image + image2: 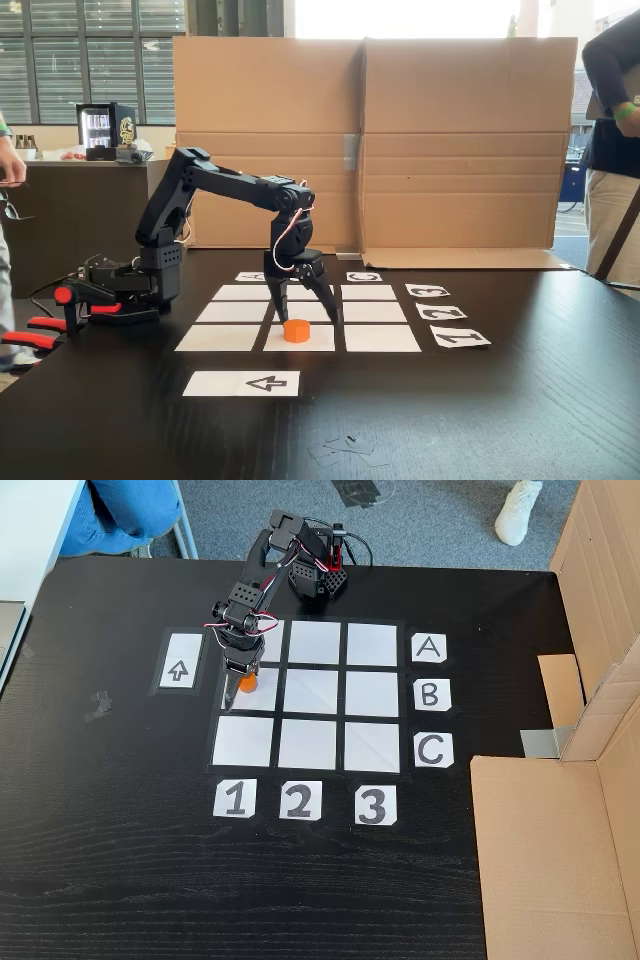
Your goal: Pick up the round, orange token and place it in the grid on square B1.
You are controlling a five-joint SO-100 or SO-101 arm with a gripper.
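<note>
The round, orange token (297, 331) (246, 683) rests on square B1 (322, 343) (263, 702), the middle cell of the grid's (381, 338) (310, 745) row nearest the arrow strip. My black gripper (307, 320) (239, 692) points straight down over it and is open. One finger stands on each side of the token, with a gap showing only on the right in the fixed view from table height. From above, the gripper covers part of the token.
A white strip with a black arrow (241, 383) (178, 670) lies beside the grid. Number cards (441, 312) (297, 800) and letter cards (430, 695) border it. Cardboard walls (460, 140) (560, 850) stand behind it. Red-handled gear (45, 325) sits by the arm base; people stand at the edges.
</note>
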